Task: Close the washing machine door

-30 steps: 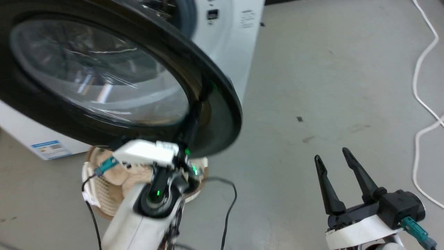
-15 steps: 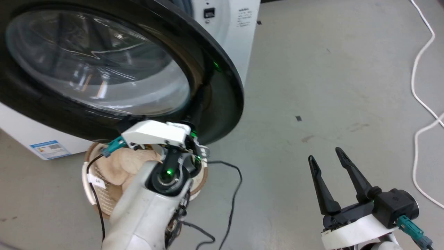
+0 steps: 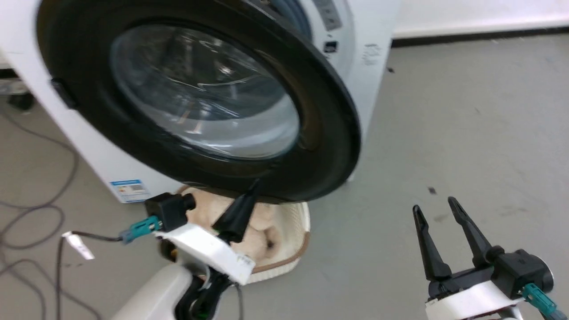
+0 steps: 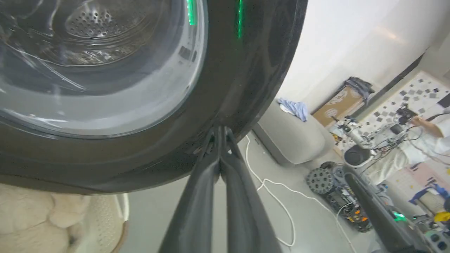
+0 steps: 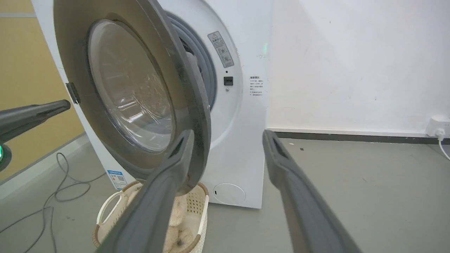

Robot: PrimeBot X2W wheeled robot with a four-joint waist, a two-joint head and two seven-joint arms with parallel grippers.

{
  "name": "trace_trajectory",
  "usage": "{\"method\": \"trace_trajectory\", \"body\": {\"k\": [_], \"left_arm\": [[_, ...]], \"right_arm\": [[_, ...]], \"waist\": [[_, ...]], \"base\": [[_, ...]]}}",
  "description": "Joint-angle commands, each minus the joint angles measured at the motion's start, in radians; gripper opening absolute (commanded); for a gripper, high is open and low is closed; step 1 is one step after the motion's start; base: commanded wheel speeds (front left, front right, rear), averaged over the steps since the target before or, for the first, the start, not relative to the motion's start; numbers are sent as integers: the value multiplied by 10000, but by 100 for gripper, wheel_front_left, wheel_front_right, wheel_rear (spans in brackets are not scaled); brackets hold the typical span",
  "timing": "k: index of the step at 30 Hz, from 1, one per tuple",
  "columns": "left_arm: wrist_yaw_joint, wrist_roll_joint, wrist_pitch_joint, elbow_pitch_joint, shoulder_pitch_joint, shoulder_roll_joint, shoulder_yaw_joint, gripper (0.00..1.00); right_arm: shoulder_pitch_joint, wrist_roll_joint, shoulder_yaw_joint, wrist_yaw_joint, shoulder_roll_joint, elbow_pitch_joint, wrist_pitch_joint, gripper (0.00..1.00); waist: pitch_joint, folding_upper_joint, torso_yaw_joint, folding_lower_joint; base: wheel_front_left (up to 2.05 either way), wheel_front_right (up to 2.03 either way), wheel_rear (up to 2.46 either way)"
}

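1. The washing machine door (image 3: pixel 200 98) stands ajar. It is hinged at the left of the washing machine (image 3: pixel 369 66), and its free right edge is swung toward the near side, apart from the white front.
2. The grey gasket (image 5: pixel 207 70) shows in the gap in the right wrist view.
3. The left pincer (image 4: pixel 220 133) has its fingers pressed together, holding nothing. Their tips touch the door's lower black rim.
4. The right pincer (image 3: pixel 434 204) is at the near right above the floor (image 3: pixel 444 111), fingers spread and empty, well apart from the door.
5. A white basket (image 3: pixel 293 222) with a plush toy (image 3: pixel 262 231) sits under the door's lower edge.
6. Compared with half a second ago, the head camera has shifted, so the machine's left side and loose cables (image 3: pixel 26 213) now appear. The left wrist, then close under the rim, has turned, and its dark fingers are visible.
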State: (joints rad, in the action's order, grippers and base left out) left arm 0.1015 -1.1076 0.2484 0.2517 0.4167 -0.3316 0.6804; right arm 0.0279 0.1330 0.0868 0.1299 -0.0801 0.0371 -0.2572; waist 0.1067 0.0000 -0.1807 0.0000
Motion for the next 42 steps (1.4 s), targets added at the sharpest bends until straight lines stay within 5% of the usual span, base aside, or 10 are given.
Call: {"method": "trace_trajectory", "body": {"k": [1,5,12,13,14,29,30,31,42], "left_arm": [[-292,705,99,-232,-273,-189,-157,0],[-1039,2997,127,-1284,-973,-445,-1132,0],[-2070,5823,131,-2665,-3016,-54,-3015,0],[-2178,6141,131,-2728,-3269,14,-3204,34],[-2286,6639,132,-2756,-3715,179,-3472,100],[-1876,8684,133,-2739,-4847,1373,-4396,100],[-1807,8766,133,-2734,-4799,1459,-4432,100],[-1734,8855,133,-2722,-4742,1537,-4456,100],[-1199,9503,133,-2810,-4031,2243,-4825,100]], "right_arm": [[-123,-23,-47,8,-65,-33,-46,100],[-244,-51,-188,8,-105,-80,-46,100],[-396,-100,-193,8,-135,-116,-46,100],[-437,-102,-199,8,-137,-111,-46,100],[-517,-97,-190,8,-144,-82,-46,100],[-811,44,91,8,-222,169,-46,100],[-791,69,178,8,-306,242,-46,32],[-754,112,282,8,-413,312,-46,0],[1431,858,1789,8,-2126,662,127,0]], "waist": [[-365,0,509,0],[-561,0,962,0],[-791,0,1437,0],[-822,0,1497,0],[-895,0,1605,0],[-885,0,2113,0],[-822,0,2163,0],[-757,0,2221,0],[623,0,2874,0]], "base": [[0,0,0],[0,0,0],[0,0,0],[0,0,0],[0,0,0],[0,0,0],[0,0,0],[0,0,0],[0,0,0]]}}
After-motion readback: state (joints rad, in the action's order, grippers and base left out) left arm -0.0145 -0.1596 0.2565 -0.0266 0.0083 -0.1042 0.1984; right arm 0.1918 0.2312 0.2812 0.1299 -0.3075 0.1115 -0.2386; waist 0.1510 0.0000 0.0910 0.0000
